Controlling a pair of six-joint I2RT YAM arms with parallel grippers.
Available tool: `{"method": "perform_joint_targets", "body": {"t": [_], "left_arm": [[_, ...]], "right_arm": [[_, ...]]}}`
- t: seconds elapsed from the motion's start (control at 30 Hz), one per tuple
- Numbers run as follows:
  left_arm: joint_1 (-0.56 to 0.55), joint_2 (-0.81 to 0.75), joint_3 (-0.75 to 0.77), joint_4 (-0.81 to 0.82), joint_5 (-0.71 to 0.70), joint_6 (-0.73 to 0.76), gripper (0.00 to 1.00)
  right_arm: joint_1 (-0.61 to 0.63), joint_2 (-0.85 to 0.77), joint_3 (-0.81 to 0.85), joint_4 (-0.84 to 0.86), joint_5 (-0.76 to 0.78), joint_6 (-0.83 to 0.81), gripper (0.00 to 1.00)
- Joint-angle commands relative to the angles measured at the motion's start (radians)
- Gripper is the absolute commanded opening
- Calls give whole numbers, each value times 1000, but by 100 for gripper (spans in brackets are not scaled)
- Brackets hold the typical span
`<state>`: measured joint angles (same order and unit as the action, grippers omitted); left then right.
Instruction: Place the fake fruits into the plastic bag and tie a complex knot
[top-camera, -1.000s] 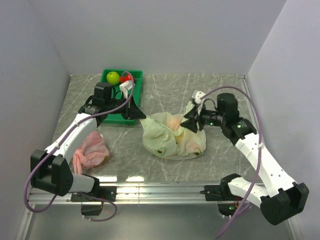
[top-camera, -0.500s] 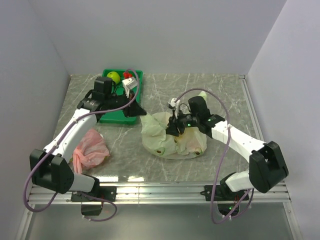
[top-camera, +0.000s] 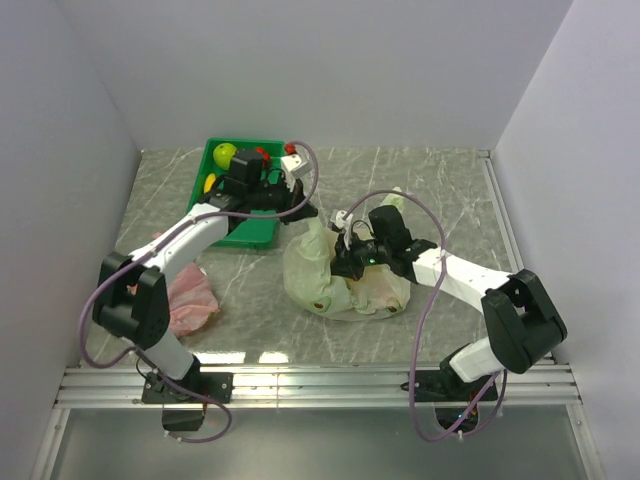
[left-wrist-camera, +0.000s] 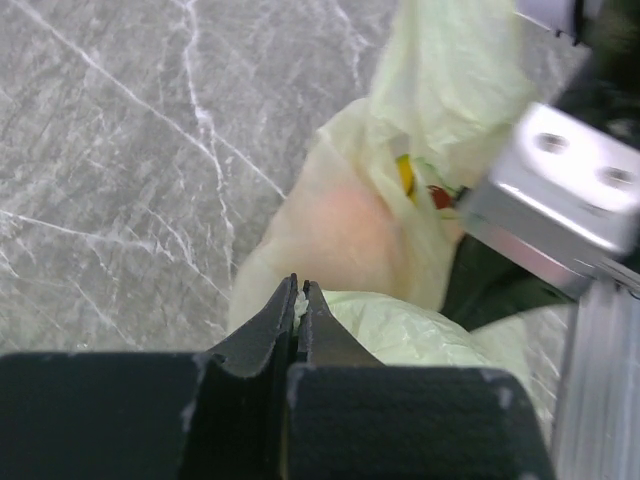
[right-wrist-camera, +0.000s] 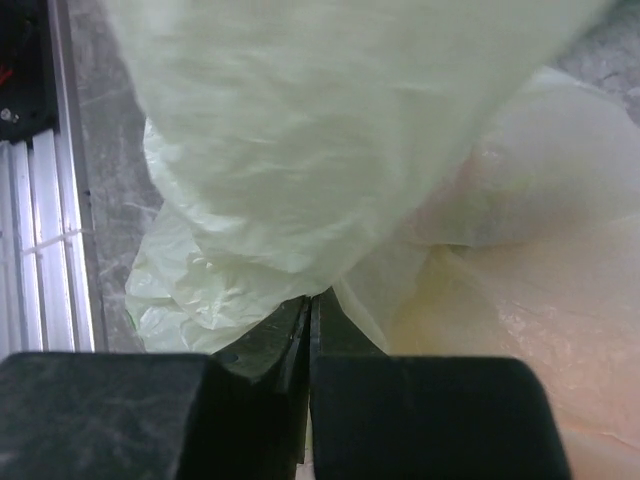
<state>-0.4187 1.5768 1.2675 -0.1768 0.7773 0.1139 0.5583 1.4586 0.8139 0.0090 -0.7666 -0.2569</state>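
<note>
The pale green plastic bag (top-camera: 330, 285) lies bulging mid-table, one strip of it drawn up and left. My left gripper (top-camera: 309, 213) (left-wrist-camera: 298, 298) is shut on that strip, with film pinched between its tips. My right gripper (top-camera: 341, 267) (right-wrist-camera: 311, 303) is shut on a fold of the plastic bag (right-wrist-camera: 300, 150) at its top. A peach (left-wrist-camera: 345, 225) (right-wrist-camera: 540, 300) shows through the film, with bits of yellow and red fruit (left-wrist-camera: 405, 176) beside it. A green apple (top-camera: 224, 153), a banana (top-camera: 209, 183) and a small red fruit (top-camera: 262, 152) lie in the green tray (top-camera: 250, 232).
A crumpled pink bag (top-camera: 190, 303) lies at the left, near my left arm's base. The green tray stands at the back left against the wall. Grey walls close in three sides, and a metal rail (top-camera: 320, 378) runs along the near edge.
My left gripper has carried its strip of bag rightward, from the tray's front toward the bag. My right arm swung left over the bag and its jaws closed on the film.
</note>
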Motion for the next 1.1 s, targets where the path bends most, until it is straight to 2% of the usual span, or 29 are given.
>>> {"method": "perform_joint_targets", "body": {"t": [0.0, 0.03, 0.13, 0.17, 0.23, 0.27, 0.3, 0.37, 0.5, 0.6, 0.7, 0.77, 0.83, 0.9, 0.93, 1.0, 1.07], "left_arm": [[0, 44, 53, 209, -85, -31, 1], [0, 63, 72, 230, -82, -39, 1], [0, 72, 125, 218, -37, -74, 19], [1, 71, 147, 153, -23, -92, 38], [18, 59, 217, 68, 9, -143, 55], [26, 51, 237, -37, 11, -184, 62], [37, 39, 248, -70, 7, -212, 74], [78, -23, 230, -142, 2, -297, 91], [107, -168, 155, -272, -19, -345, 99], [98, -291, 11, -261, -88, -396, 99], [52, -346, -90, -260, -182, -421, 99], [29, -356, -128, -219, -184, -451, 99], [-61, -344, -140, -193, -344, -503, 99], [-126, -292, -105, -198, -369, -502, 99], [-146, -282, -103, -187, -447, -541, 99], [-185, -247, -99, -159, -480, -540, 99], [-199, -225, -108, -141, -530, -556, 99]], "right_arm": [[9, -7, -30, -14, 0, -25, 0], [9, -7, -28, -12, 3, -25, 0], [9, 0, -6, -30, 16, -27, 0], [9, -1, -1, -35, 24, -27, 0], [6, -4, 10, -40, 30, -27, 0], [8, -6, 10, -41, 32, -21, 0], [8, -9, 14, -41, 32, -15, 0], [9, -21, 14, -38, 32, -1, 0], [8, -32, 28, -41, 47, 18, 0], [6, -35, 36, -46, 53, 25, 0], [9, -32, 41, -41, 59, 42, 0], [8, -32, 44, -41, 64, 53, 0], [9, -30, 48, -43, 70, 59, 0], [8, -32, 54, -47, 73, 59, 0], [9, -33, 57, -47, 76, 61, 0], [9, -38, 60, -52, 81, 58, 0], [11, -43, 65, -58, 85, 59, 0]]}}
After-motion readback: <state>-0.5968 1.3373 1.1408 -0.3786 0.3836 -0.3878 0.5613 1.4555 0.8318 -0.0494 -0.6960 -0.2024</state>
